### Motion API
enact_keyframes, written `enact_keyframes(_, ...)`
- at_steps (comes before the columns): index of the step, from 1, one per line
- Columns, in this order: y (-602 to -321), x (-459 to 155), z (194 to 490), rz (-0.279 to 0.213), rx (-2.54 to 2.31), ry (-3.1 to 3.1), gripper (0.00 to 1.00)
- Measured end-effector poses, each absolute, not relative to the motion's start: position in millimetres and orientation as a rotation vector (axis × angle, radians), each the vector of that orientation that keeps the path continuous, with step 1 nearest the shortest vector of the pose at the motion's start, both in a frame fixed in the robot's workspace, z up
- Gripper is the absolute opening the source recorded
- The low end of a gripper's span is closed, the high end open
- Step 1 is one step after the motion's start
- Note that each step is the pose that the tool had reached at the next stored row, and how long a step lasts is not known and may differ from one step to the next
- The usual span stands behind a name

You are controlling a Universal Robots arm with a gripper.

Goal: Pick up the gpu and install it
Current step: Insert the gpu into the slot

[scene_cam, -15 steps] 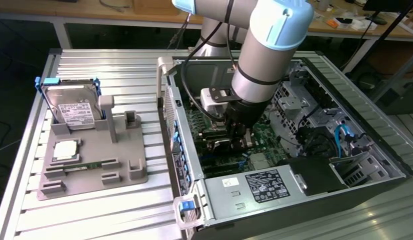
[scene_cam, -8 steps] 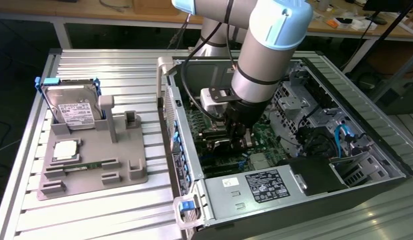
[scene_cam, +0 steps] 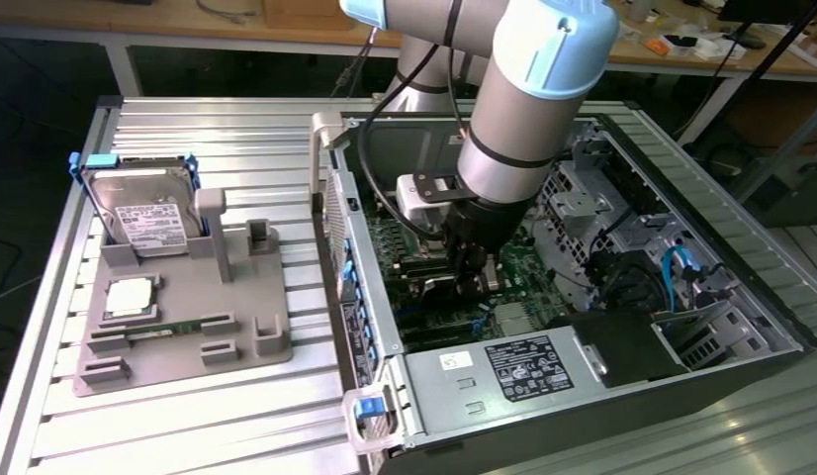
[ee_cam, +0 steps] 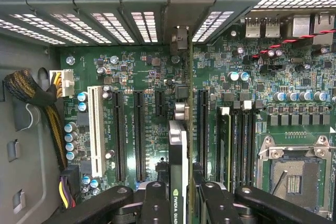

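My gripper (scene_cam: 470,269) hangs down inside the open computer case (scene_cam: 382,327), over the green motherboard (scene_cam: 521,267). In the wrist view the gripper (ee_cam: 181,203) is shut on the gpu (ee_cam: 178,150), which is seen edge-on: a thin dark card with a black shroud and a pale metal bracket end pointing at the rear slot openings (ee_cam: 181,3). The black fingers (ee_cam: 156,203) clamp it from both sides. The card stands upright over the motherboard (ee_cam: 136,66), in line with a gap between the long black expansion slots (ee_cam: 139,135). I cannot tell whether its edge touches a slot.
On the exterior view's left, a grey fixture (scene_cam: 184,336) holds a silver hard drive (scene_cam: 144,208), a processor (scene_cam: 129,297) and a memory stick (scene_cam: 164,330). Inside the case are the power supply (scene_cam: 514,371), drive cage (scene_cam: 581,208), white slot (ee_cam: 95,129), processor socket (ee_cam: 291,174) and braided cables (ee_cam: 31,95).
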State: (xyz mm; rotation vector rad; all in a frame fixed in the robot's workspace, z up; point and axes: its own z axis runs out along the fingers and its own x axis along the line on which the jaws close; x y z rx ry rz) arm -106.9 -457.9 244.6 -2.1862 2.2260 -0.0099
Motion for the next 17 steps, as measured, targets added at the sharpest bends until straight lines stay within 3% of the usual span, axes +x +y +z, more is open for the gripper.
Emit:
enact_keyframes(5,-457.9,-107.0,244.5,-0.010,-2.186,2.226,0.28)
enact_keyframes(6,-457.9,-107.0,244.5,-0.010,-2.186,2.226,0.34)
enact_keyframes(8,-457.9,-106.9,244.4,-0.010,-2.186,2.226,0.34)
enact_keyframes(9,-457.9,-106.9,244.4,-0.010,-2.186,2.226,0.40)
enact_keyframes(17,-457.9,-106.9,245.9,-0.010,-2.186,2.226,0.40)
